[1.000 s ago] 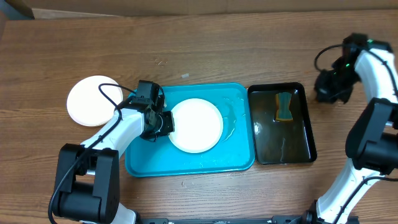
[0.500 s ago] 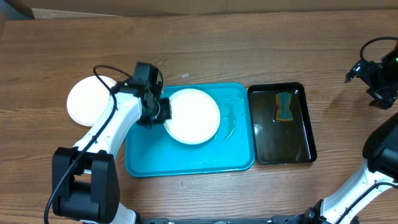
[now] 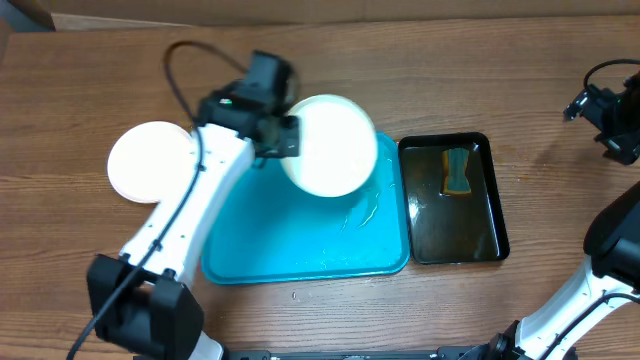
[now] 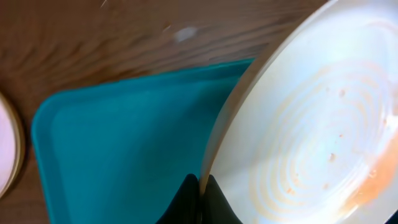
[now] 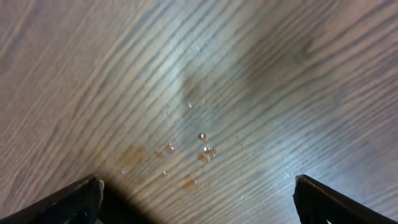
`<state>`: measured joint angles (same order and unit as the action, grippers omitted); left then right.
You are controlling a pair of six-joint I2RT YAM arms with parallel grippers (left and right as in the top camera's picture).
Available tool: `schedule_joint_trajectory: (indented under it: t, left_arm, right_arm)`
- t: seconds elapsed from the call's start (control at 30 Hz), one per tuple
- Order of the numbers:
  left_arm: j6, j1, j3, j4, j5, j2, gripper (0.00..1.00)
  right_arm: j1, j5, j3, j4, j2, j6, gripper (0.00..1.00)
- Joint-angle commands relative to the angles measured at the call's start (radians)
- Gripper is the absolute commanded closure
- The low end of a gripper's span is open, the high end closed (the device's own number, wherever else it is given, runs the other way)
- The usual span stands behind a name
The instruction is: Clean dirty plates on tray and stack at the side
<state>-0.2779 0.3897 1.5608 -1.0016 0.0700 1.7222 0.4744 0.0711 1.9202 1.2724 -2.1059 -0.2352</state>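
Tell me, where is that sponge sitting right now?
In the overhead view, the sponge lies in the far half of the black tray, on the right side, just right of the turquoise tray.

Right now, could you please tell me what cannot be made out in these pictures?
Overhead: the left gripper is motion-blurred, its fingertips behind the held plate.
Overhead: the right gripper is cut by the right edge.
Left wrist: the held plate runs past the frame edges.
Overhead: whether more lie under the white plate beside the tray cannot be told.
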Motion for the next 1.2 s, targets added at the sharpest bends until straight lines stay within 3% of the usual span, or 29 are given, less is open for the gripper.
schedule_joint_trajectory:
  t: [0.0,0.27,0.5,0.63,0.7,0.77,0.87,1.17]
  left_arm:
    - [0.008,0.145,0.055,0.041,0.149,0.004,0.96]
    - [0.062,0.466,0.055,0.211,0.526,0.042,0.96]
    - [0.367,0.701,0.055,0.358,1.03,0.158,0.96]
    - [0.611,0.787,0.055,0.553,1.245,0.214,0.96]
    - [0.664,0.805,0.055,0.626,1.244,0.22,0.96]
    - [0.643,0.807,0.055,0.669,1.233,0.22,0.96]
    - [0.525,0.785,0.055,0.68,1.152,0.22,0.96]
    - [0.095,0.58,0.062,0.433,0.601,0.168,0.96]
  right_arm:
    - [0.001,-0.01,0.01,-0.018,0.013,-0.001,0.0]
    - [0.001,-0.01,0.01,-0.024,0.013,-0.001,0.0]
    - [0.001,-0.01,0.01,-0.024,0.013,-0.001,0.0]
    - [0.001,-0.01,0.01,-0.024,0.013,-0.001,0.0]
    - [0.001,-0.01,0.01,-0.024,0.013,-0.001,0.0]
    - [0.001,-0.01,0.01,-0.024,0.013,-0.001,0.0]
    - [0.001,-0.01,0.01,-0.024,0.013,-0.001,0.0]
    - [0.001,-0.01,0.01,-0.024,0.013,-0.001,0.0]
